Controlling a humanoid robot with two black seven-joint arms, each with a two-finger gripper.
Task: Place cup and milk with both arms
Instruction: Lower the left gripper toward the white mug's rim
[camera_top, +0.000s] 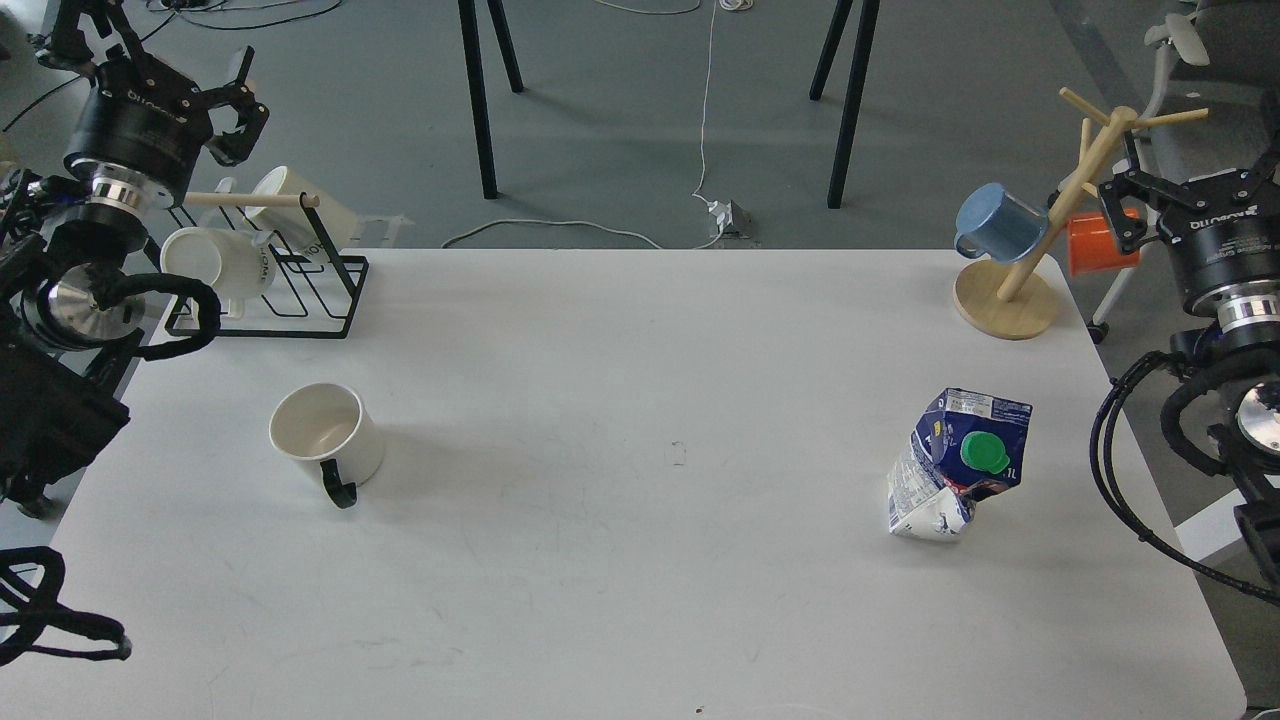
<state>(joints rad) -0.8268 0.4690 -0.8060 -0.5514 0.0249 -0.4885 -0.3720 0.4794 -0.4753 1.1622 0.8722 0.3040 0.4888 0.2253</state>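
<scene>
The cup (326, 434), cream-white with a thin black handle turned toward me, stands upright on the left part of the white table (640, 420). On the right part stands the milk (956, 464), a dented blue and white carton with a green cap, leaning a little. My left gripper (165, 60) hangs open above the table's far left corner, well behind the cup and holding nothing. My right gripper (1195, 190) is open too, past the table's right edge, behind and to the right of the milk.
A black wire rack (300, 290) with white lettered mugs (205, 262) occupies the far left corner. A wooden mug tree (1035, 255) with a blue mug (995, 222) and an orange mug (1090, 245) stands at the far right corner. Black table legs and cables lie beyond.
</scene>
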